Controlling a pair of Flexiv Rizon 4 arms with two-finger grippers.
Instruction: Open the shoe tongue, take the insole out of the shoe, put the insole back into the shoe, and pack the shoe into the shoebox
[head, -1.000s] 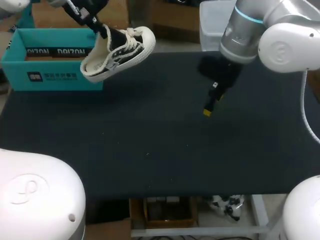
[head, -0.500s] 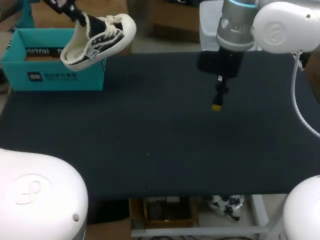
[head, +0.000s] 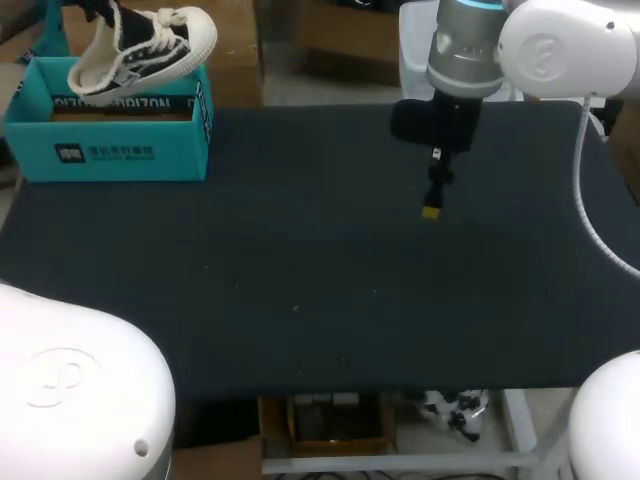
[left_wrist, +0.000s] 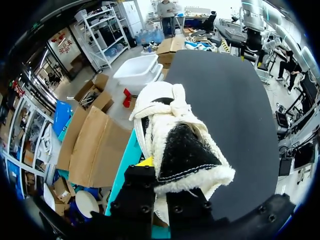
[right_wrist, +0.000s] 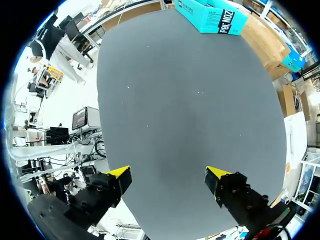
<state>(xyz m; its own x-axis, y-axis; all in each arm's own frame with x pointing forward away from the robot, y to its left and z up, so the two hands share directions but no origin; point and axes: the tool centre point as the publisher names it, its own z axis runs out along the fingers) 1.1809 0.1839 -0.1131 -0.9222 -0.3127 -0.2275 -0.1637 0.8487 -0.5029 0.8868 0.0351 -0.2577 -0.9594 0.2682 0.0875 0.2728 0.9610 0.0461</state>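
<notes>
Gripping the shoe (head: 140, 48) by its fleece-edged tongue with the left end effector (left_wrist: 161, 192), closed on it, in the air above the box (head: 108, 152) at 10 o'clock on the bench (head: 300, 280); toe toward 2 o'clock, sole tilted rather than level. Keeping the right end effector (right_wrist: 167, 182) spread open and empty at 1 o'clock, low over bare cloth.

Likely trouble, as judgement only: lowering at this tilt could snag the toe on the box's 3 o'clock wall, since the toe seems to sit about over that wall; could shove or tip the box (light cardboard, by the look of it, and pinned by nothing); could also lose the shoe from a pinch on soft lining and drop it outside. Cannot tell from here whether the insole sits inside the shoe.

Little margin behind and beside the box: set close to the bench's corner, with edges at 9 and 12 o'clock; any push that way risks sending it off. Plenty of open cloth from 3 through 6 o'clock; right arm well apart from the box, no crowding.
</notes>
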